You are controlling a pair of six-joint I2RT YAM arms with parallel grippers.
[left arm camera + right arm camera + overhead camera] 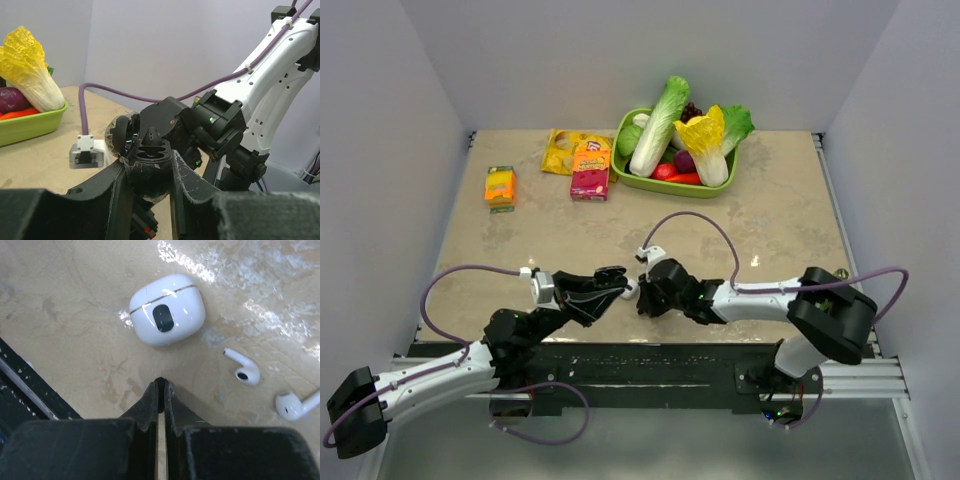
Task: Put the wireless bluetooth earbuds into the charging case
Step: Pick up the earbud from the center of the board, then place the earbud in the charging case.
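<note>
My right end effector (159, 383) is pinched shut, empty, above the worktop (60, 330); my left end effector (618, 282) holds a black object. The charging case (167, 309) lies closed just ahead, both earbuds (243, 371) loose beside it. I judge the lid needs opening first, case braced.

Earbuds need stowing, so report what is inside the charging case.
Nothing inside shows: the charging case lies shut on the table, its lid hiding the interior. Both earbuds lie outside, on the table beside it.
</note>
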